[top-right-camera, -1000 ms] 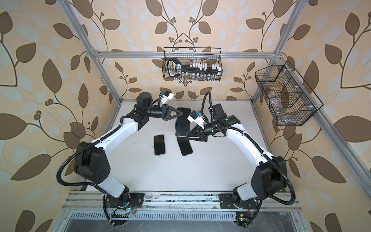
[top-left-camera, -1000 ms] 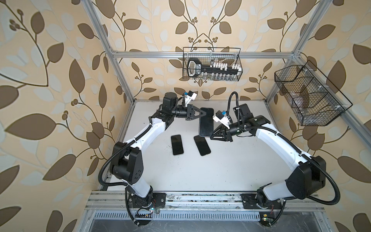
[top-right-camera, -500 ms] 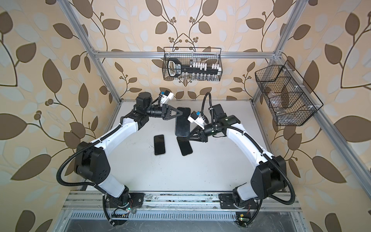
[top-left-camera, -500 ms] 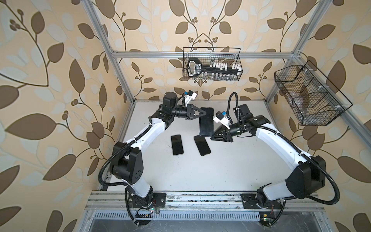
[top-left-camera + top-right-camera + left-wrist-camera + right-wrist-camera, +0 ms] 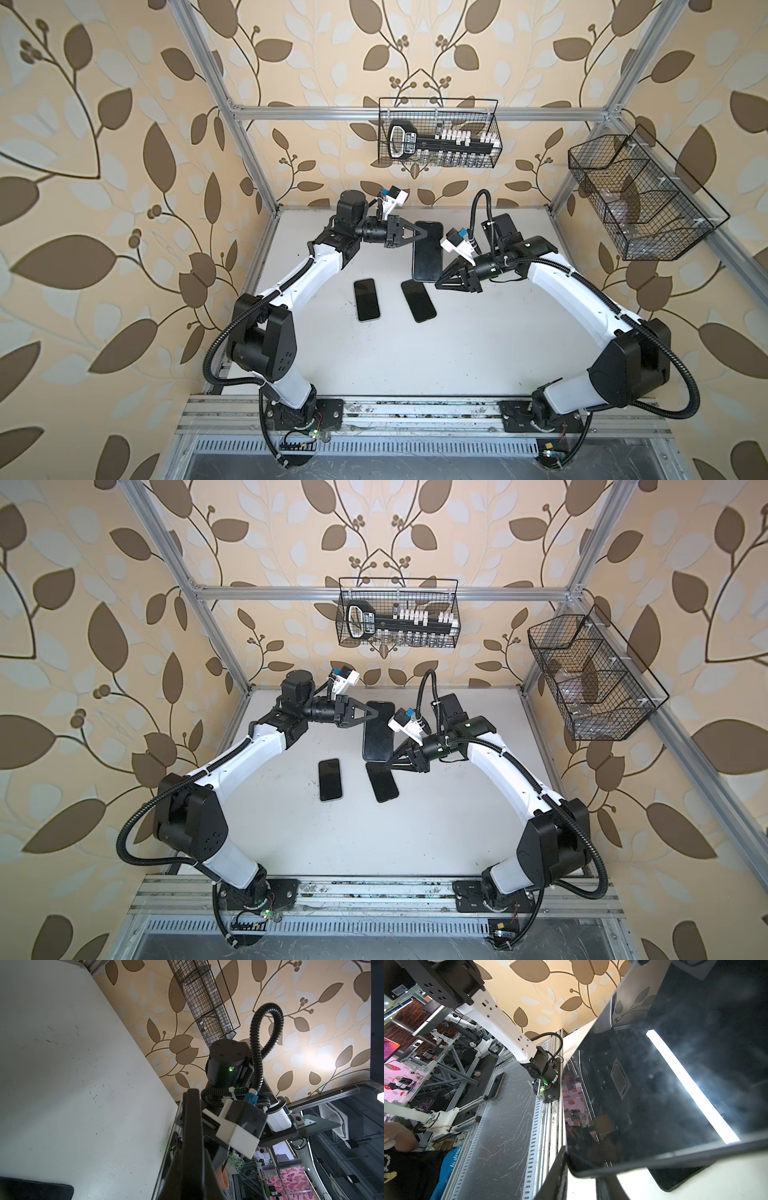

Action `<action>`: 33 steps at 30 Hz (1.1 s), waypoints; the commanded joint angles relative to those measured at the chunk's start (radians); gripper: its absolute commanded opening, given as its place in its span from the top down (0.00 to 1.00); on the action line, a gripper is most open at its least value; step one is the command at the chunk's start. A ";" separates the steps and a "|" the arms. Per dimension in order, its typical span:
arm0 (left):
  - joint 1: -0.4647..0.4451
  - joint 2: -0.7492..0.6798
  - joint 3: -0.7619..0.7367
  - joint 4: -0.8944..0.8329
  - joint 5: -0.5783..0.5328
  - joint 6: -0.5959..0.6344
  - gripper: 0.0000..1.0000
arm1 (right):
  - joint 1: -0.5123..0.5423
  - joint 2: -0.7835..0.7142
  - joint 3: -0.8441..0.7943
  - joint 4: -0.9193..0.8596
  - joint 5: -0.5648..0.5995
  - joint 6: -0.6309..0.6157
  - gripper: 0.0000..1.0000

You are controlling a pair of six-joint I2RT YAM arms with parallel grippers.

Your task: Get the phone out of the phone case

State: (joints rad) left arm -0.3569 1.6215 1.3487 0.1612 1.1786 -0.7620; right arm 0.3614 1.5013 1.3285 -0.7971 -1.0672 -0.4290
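1. Phone (image 5: 427, 251) is hanging above the table (image 5: 478, 345), screen up.
2. Left gripper (image 5: 417, 234) is pinching its far end, jaws closed tight.
3. Right gripper (image 5: 437, 285) is sitting at its near corner, slightly parted; grip unclear.

2 phones (image 5: 367, 299) obstruct table (image 5: 457, 357) middle; front likely free.

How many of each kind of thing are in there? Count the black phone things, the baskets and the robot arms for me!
Black phone-shaped slabs: 3 (raised slab, left lying slab, right lying slab; I cannot tell phone from case)
Wire baskets: 2 (back basket, side basket)
Robot arms: 2 (left arm, right arm)
Total: 7
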 commanded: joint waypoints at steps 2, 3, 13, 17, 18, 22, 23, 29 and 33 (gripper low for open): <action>-0.016 -0.060 0.012 0.062 0.042 -0.001 1.00 | 0.001 0.016 0.045 -0.003 -0.051 -0.037 0.73; -0.016 -0.060 0.012 0.064 0.042 0.001 1.00 | 0.001 0.016 0.047 -0.004 -0.053 -0.037 0.73; -0.024 -0.057 0.013 0.068 0.044 0.000 1.00 | 0.000 0.038 0.063 -0.035 -0.064 -0.056 0.83; -0.027 -0.054 0.012 0.069 0.042 -0.002 1.00 | 0.001 0.038 0.064 -0.035 -0.065 -0.056 0.85; -0.028 -0.053 0.013 0.069 0.042 -0.001 1.00 | 0.001 0.038 0.064 -0.036 -0.064 -0.057 0.87; -0.033 -0.047 0.011 0.091 0.024 -0.055 1.00 | 0.009 0.027 0.059 -0.029 -0.039 -0.059 0.91; -0.034 -0.046 0.008 0.113 0.017 -0.088 1.00 | 0.014 0.021 0.057 -0.024 -0.022 -0.057 0.91; -0.040 -0.049 -0.004 0.128 -0.035 -0.226 1.00 | 0.042 -0.013 0.034 0.015 0.097 -0.054 0.94; -0.040 -0.050 -0.013 0.129 -0.058 -0.295 1.00 | 0.051 -0.034 0.015 0.040 0.144 -0.054 0.94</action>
State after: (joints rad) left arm -0.3672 1.6203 1.3357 0.2539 1.1748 -0.8989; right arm 0.3897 1.4891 1.3483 -0.8391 -1.0096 -0.4294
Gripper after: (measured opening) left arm 0.109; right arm 0.131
